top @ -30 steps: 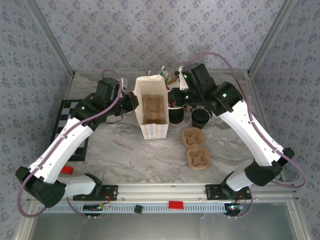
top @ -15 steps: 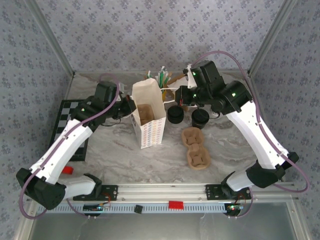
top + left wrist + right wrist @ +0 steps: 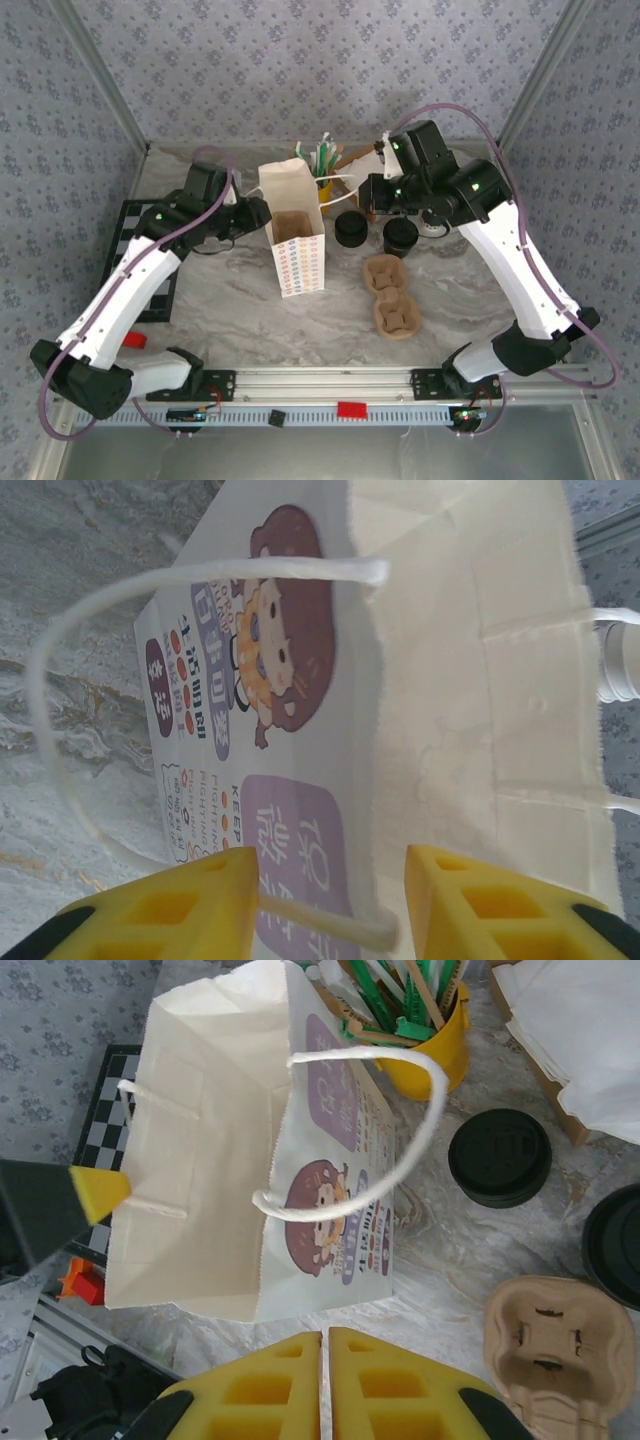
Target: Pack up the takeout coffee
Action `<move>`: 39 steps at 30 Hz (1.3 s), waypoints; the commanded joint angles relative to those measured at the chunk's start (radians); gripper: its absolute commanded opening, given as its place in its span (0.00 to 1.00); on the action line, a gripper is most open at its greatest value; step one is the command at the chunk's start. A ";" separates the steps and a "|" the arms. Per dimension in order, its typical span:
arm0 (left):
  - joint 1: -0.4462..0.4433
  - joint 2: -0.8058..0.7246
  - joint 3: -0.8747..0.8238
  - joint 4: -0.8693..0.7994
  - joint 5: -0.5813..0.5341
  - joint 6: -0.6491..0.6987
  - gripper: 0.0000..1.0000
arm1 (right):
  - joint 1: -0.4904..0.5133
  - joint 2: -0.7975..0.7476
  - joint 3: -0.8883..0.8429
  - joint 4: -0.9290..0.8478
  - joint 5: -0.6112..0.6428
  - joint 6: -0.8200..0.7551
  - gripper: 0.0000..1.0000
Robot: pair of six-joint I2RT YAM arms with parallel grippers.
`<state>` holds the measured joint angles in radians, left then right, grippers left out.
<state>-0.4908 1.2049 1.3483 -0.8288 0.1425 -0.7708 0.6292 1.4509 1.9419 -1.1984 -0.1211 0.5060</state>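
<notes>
Sideways on paper bag [image 3: 450, 730]: cartoon girl [image 3: 285, 630], "KEEP FIGHTING" lettering [image 3: 207, 815].

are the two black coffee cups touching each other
Apart. The right wrist view shows bare marble table between the cup nearer the bag and the other cup.

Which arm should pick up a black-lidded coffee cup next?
Probably the right. The right gripper hangs well above the two black-lidded coffee cups, with nothing between its shut fingers. The left gripper sits across the white paper bag, its open fingers around the bag's rope handle.
</notes>
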 commanded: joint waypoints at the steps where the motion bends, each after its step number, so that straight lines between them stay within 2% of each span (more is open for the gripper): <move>1: 0.001 0.007 0.064 -0.082 -0.006 0.025 0.46 | -0.018 -0.024 0.038 -0.066 -0.017 -0.030 0.12; 15: -0.096 0.040 0.177 -0.244 -0.126 0.054 0.55 | -0.131 -0.032 0.028 -0.197 -0.019 -0.073 0.20; 26: -0.143 0.045 0.197 -0.273 -0.173 0.048 0.57 | -0.283 0.002 -0.080 -0.330 0.057 -0.154 0.43; 33: -0.155 0.042 0.199 -0.254 -0.185 0.045 0.58 | -0.295 0.067 -0.220 -0.217 0.077 -0.191 0.62; 37: -0.154 0.031 0.195 -0.241 -0.198 0.044 0.58 | -0.283 0.139 -0.235 -0.162 0.103 -0.278 0.73; 39: -0.155 0.023 0.185 -0.232 -0.206 0.039 0.58 | -0.285 0.170 -0.248 -0.141 0.111 -0.323 0.76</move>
<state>-0.6380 1.2472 1.5124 -1.0721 -0.0372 -0.7338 0.3408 1.5929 1.7092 -1.3788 -0.0395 0.2691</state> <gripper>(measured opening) 0.577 0.751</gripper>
